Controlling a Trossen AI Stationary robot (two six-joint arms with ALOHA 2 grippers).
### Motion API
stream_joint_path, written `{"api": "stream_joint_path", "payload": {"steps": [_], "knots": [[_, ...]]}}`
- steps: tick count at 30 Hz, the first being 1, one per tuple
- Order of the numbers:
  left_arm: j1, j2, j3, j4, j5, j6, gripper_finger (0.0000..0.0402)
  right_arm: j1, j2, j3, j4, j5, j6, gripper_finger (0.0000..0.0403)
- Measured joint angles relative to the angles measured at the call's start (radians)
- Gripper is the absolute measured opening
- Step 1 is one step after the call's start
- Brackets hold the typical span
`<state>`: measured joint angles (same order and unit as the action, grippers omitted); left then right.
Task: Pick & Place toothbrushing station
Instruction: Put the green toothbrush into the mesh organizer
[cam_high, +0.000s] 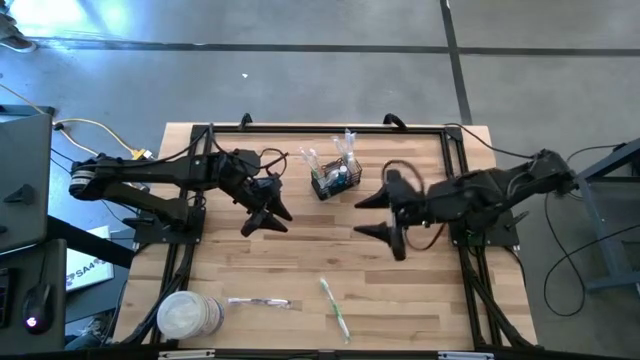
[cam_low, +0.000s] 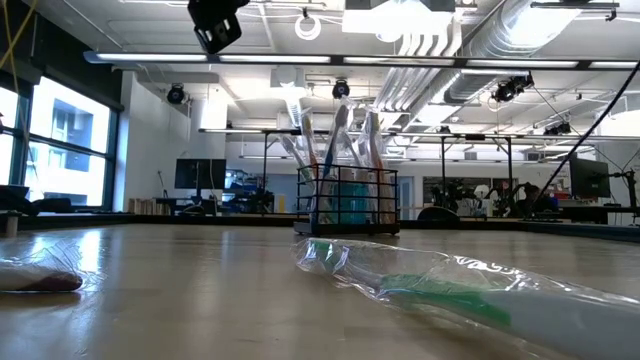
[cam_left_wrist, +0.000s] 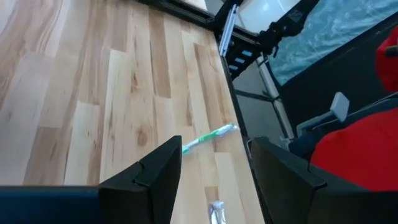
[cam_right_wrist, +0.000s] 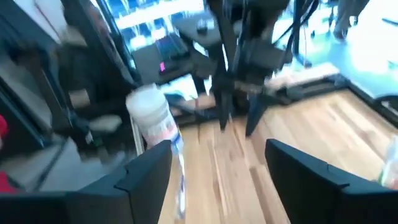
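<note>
We see both end effectors, left (cam_high: 266, 219) and right (cam_high: 383, 215), open and empty; reaching carelessly, either could topple the toothbrushing station (cam_high: 331, 180) on the desk (cam_high: 300, 270).

Grey concrete floor (cam_high: 300, 70) around the bench. Windows (cam_low: 60, 135) at left; ceiling ducts (cam_low: 480, 40) and strip lights overhead.

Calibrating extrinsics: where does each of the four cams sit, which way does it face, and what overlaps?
High: overhead, straight down; both arms, left gripper, right gripper, black wire-mesh basket.
Low: table height, level across the table toward the room; basket, wrapped green toothbrush close up, a bit of arm overhead.
Left wrist: past its open fingers, down at the table edge.
Right wrist: past its open fingers, toward the white tub.
Shared: high and low both show the basket.
</note>
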<state>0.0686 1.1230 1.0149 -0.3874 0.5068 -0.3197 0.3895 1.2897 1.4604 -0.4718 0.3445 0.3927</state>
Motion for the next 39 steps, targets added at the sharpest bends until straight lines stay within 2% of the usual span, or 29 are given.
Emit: {"api": "stream_joint_path", "payload": {"steps": [4, 9, 13, 18, 28, 35, 39], "knots": [[-0.027, -0.011, 0.0, -0.023, -0.004, 0.0, 0.0193, 0.024, 0.083, 0.091, -0.137, -0.002, 0.041, 0.0245], [-0.08, -0.022, 0.0, -0.021, -0.013, 0.0, 0.0193, 0.038, 0.2, 0.19, -0.38, -0.014, 0.166, 0.0237], [-0.122, -0.027, 0.0, -0.027, -0.05, 0.0, 0.0193, 0.038, 0.291, 0.214, -0.478, -0.076, 0.278, 0.0236], [-0.171, -0.031, 0.0, -0.035, -0.08, -0.014, 0.0193, 0.038, 0.372, 0.217, -0.512, -0.145, 0.374, 0.0235], [-0.307, -0.03, 0.0, -0.035, -0.084, -0.032, 0.0193, 0.035, 0.549, 0.217, -0.487, -0.215, 0.543, 0.0235], [-0.412, -0.03, 0.0, -0.035, -0.197, -0.056, 0.0193, 0.034, 0.655, 0.217, -0.443, -0.249, 0.7, 0.0236], [-0.455, -0.03, 0.0, -0.035, -0.225, -0.056, 0.0193, 0.035, 0.704, 0.217, -0.393, -0.278, 0.761, 0.0236]]}}
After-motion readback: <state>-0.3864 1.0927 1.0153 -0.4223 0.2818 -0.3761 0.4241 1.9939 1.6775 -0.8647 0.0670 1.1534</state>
